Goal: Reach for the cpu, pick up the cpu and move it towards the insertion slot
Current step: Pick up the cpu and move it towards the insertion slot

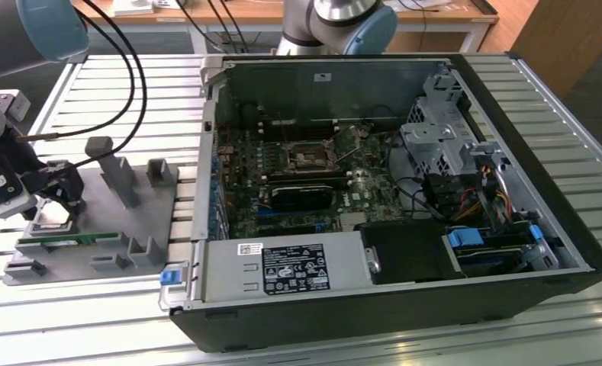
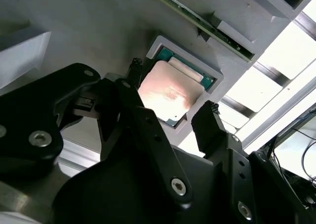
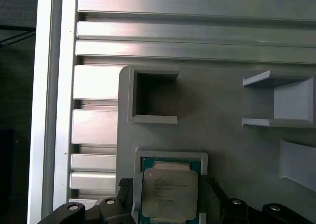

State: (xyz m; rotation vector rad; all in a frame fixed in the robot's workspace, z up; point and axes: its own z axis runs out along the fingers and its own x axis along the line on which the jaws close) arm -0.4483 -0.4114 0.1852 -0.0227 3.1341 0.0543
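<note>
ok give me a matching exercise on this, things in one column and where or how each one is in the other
1 cpu
2 insertion slot
3 memory stick
4 gripper

a on the board inside the computer case
b green, lying on the grey tray
c open, straddling the cpu
d silver-topped, in a pocket of that tray

Pairs: 1-d, 2-a, 3-b, 4-c

chip (image 3: 170,194): one edge cut off in the first wrist view.
tool (image 2: 172,91): a finger overlaps one chip edge in the second wrist view.
socket (image 1: 308,158): inside too small to tell.
</note>
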